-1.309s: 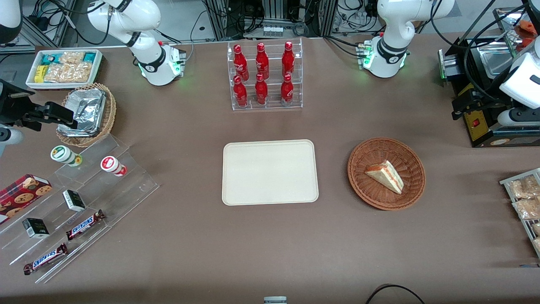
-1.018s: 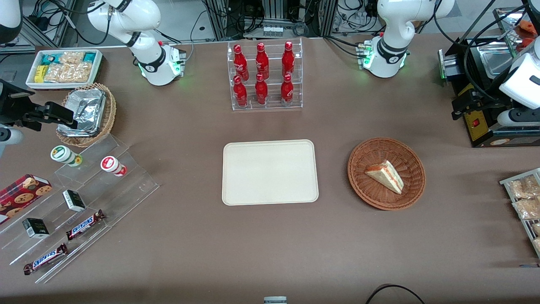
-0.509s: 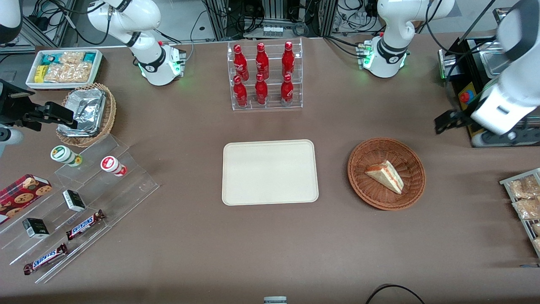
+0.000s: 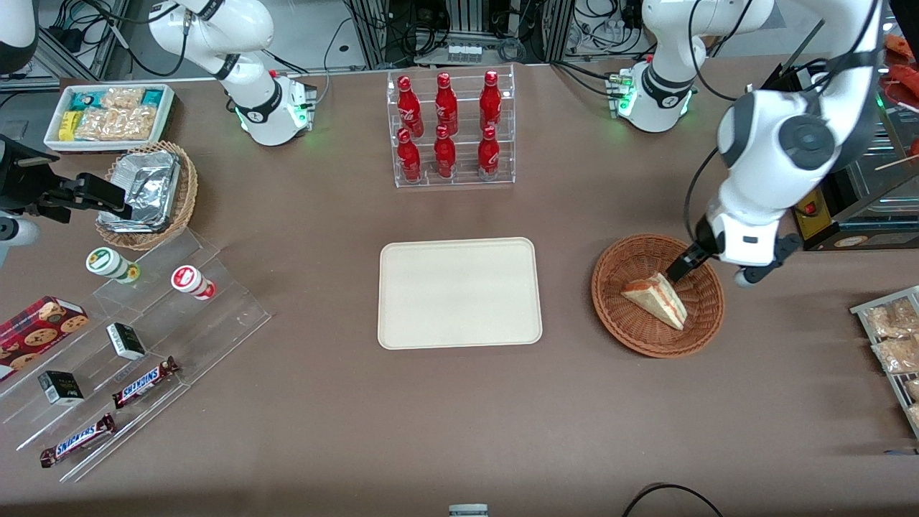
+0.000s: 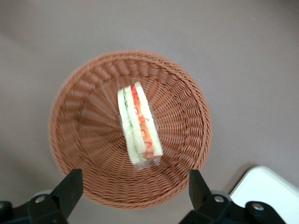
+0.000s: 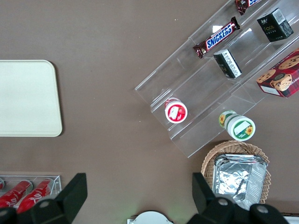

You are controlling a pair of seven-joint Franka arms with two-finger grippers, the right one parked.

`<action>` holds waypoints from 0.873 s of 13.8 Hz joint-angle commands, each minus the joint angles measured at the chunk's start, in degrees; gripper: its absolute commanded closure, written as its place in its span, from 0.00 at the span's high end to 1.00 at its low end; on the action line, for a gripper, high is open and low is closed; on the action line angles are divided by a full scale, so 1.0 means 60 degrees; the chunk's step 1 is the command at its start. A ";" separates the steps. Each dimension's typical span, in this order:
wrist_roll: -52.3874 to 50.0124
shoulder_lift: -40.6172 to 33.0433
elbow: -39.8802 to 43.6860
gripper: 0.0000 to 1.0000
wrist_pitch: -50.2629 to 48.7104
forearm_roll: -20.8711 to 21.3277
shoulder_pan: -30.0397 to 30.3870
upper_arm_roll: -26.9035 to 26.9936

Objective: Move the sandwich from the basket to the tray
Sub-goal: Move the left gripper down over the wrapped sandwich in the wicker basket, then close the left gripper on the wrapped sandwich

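The sandwich (image 4: 657, 300), a white bread wedge with orange-red and green layers, lies in the round reddish-brown wicker basket (image 4: 610, 316). The left arm's gripper (image 4: 707, 276) hangs above the basket's rim, on the side farther from the front camera and toward the working arm's end. It is open wide and empty. In the left wrist view the sandwich (image 5: 139, 126) lies in the middle of the basket (image 5: 84, 140), and the gripper (image 5: 133, 189) has its black fingers (image 5: 70, 186) spread over the rim. The cream-white tray (image 4: 459, 293) lies bare beside the basket; a corner of it shows in the left wrist view (image 5: 266, 191).
A clear rack of red bottles (image 4: 449, 129) stands farther from the front camera than the tray. A black appliance (image 4: 826, 215) and a rack of snack packets (image 4: 890, 345) are at the working arm's end. A clear stepped stand (image 4: 129, 337), a foil-lined basket (image 4: 147, 194) and a white snack bin (image 4: 108, 115) are at the parked arm's end.
The left arm has swung from beside the black appliance to above the basket, bringing the gripper over the rim. The sandwich, basket and tray have not moved.
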 commanded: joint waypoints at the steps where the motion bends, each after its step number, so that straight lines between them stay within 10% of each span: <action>1: -0.1465 0.0646 -0.0097 1.00 0.0754 -0.0008 -0.0086 -0.0058; 10: -0.1834 0.2230 -0.0083 1.00 0.1884 0.0036 -0.0086 -0.0058; 11: -0.1834 0.2303 -0.0083 0.92 0.1900 0.0051 -0.0086 -0.0058; 12: -0.1863 0.2348 -0.0054 0.55 0.1900 0.0036 -0.0057 -0.0058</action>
